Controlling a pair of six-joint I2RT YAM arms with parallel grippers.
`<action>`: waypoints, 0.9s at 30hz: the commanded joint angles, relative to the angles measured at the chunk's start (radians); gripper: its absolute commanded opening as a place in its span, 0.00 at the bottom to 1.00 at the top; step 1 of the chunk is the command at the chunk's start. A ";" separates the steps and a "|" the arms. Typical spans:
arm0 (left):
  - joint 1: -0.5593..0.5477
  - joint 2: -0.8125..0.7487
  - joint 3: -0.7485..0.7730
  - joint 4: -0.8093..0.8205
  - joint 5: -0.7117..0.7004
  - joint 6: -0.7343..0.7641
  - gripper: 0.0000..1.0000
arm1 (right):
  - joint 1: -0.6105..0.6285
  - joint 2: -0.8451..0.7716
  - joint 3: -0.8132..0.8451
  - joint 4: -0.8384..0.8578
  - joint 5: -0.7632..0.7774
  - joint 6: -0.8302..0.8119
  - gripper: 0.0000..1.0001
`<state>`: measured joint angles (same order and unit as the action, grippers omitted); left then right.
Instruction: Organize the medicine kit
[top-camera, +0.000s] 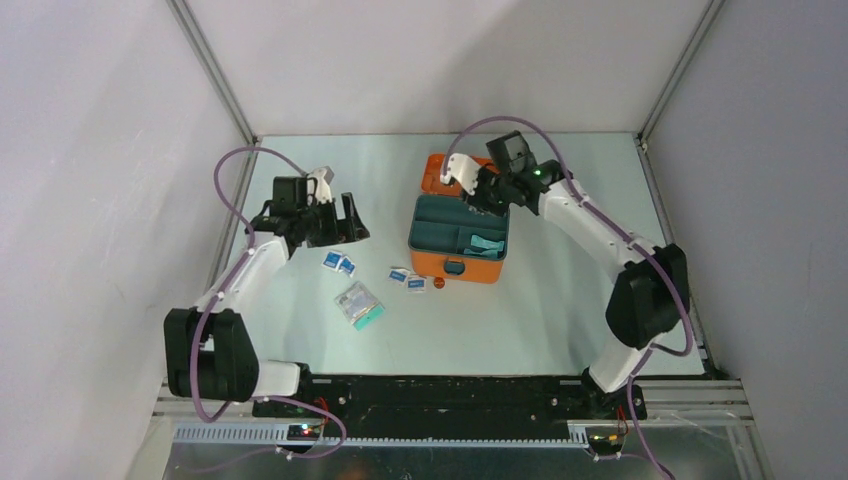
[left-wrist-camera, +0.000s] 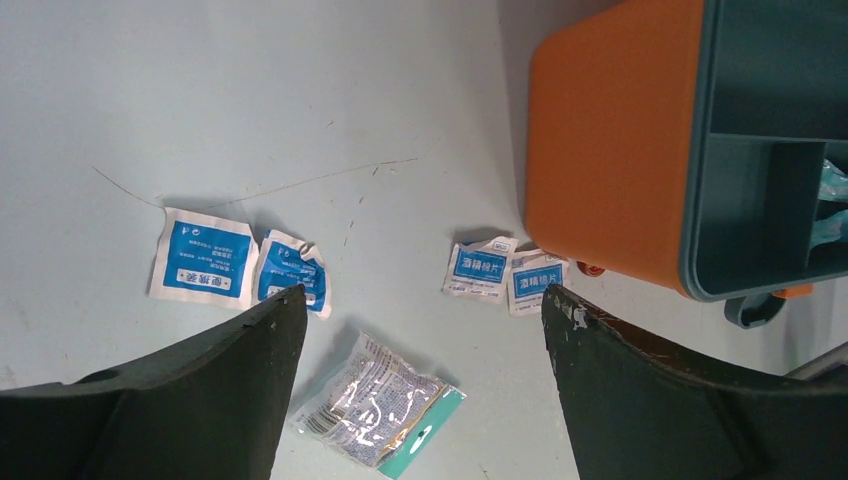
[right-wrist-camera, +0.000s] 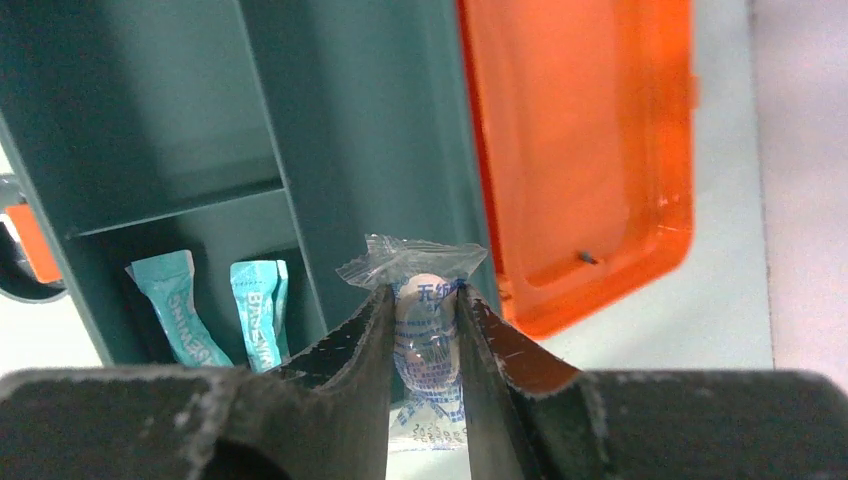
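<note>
We see two pairs of blue-white packets (left-wrist-camera: 203, 259) and a clear pouch (left-wrist-camera: 375, 412) lying on the counter (top-camera: 560, 300), left of the medicine kit (top-camera: 458, 232). Its orange lid (right-wrist-camera: 590, 150) hangs open at the back, and two teal sachets (right-wrist-camera: 215, 310) lie in its dark tray (right-wrist-camera: 150, 110). Our left claw (left-wrist-camera: 420, 310) hovers wide open above the packets, with the kit at its right. Our right arm reaches over the kit's rear, its claw (right-wrist-camera: 425, 335) pinching a clear wrapped packet (right-wrist-camera: 425, 300) above the tray.
</note>
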<state>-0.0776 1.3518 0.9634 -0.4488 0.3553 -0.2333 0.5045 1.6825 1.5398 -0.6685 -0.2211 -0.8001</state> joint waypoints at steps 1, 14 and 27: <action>0.008 -0.073 0.012 0.018 0.021 0.026 0.92 | 0.026 0.061 0.096 -0.074 0.044 -0.104 0.31; 0.008 -0.090 0.006 0.025 0.027 0.033 0.92 | 0.029 0.106 0.165 -0.143 0.011 -0.050 0.52; 0.136 -0.115 -0.018 -0.037 -0.061 0.051 0.92 | 0.183 -0.077 0.025 0.136 -0.088 0.329 0.70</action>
<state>-0.0193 1.2755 0.9611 -0.4732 0.3141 -0.1764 0.6060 1.6619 1.5833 -0.6571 -0.2222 -0.6277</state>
